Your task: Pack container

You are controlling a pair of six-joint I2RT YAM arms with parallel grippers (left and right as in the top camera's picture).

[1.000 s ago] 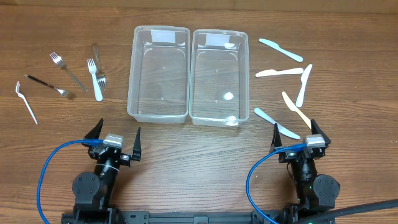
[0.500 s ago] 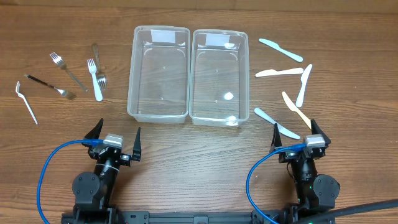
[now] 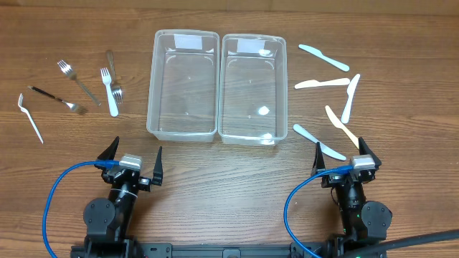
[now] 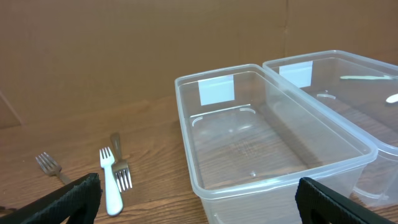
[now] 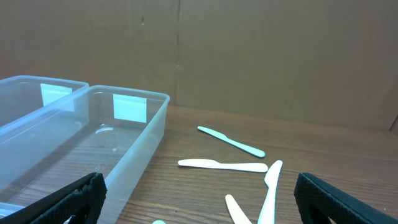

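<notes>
The left gripper (image 3: 134, 155), jaws spread wide and empty, sits near the table's near edge, with the left clear plastic rectangular container (image 3: 152, 86) just beyond it and metal and white plastic forks (image 3: 109, 92) far to its left. The right gripper (image 3: 339, 152) is equally spread and empty, with the right clear plastic rectangular container (image 3: 281, 86) beyond-left and white plastic knives (image 3: 321, 84) beyond, the nearest knife (image 3: 308, 135) beside its fingertips

Left gripper (image 3: 134, 158) & right gripper (image 3: 339, 154) sit low w/ jaws wide apart (arms folded).
</notes>
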